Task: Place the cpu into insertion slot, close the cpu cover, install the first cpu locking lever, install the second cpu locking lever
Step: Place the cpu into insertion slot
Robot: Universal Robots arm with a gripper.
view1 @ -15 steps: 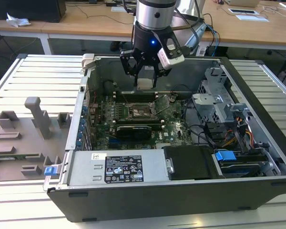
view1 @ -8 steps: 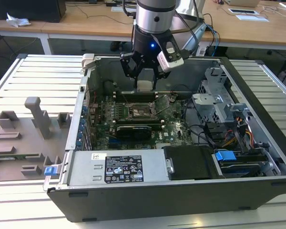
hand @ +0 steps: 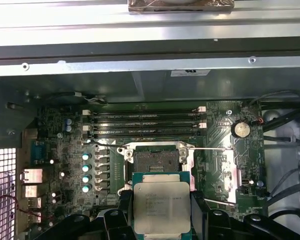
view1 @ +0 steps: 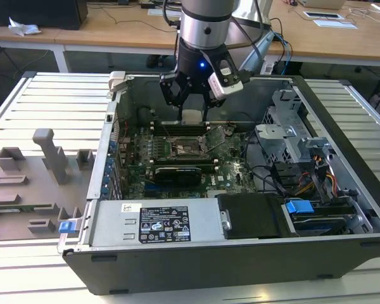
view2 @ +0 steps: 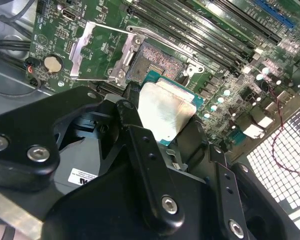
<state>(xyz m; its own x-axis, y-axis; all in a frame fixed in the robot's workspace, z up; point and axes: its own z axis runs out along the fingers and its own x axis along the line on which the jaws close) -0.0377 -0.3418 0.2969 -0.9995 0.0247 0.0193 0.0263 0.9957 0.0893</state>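
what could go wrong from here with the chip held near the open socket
1. The gripper holds the cpu by its edges, clear of the insertion slot. If it comes down offset or tilted, it could land on the metal rim or damage the contacts.
2. The cpu cover lies flipped open beside the slot, with a thin locking lever close by. The wide black fingers might catch either on the way down.

cpu (hand: 161, 207) near insertion slot (hand: 153, 161), seemingly above

The cpu (hand: 161, 207) has a dull metal top (green board rim); the cpu cover (view2: 82, 52) is shiny metal
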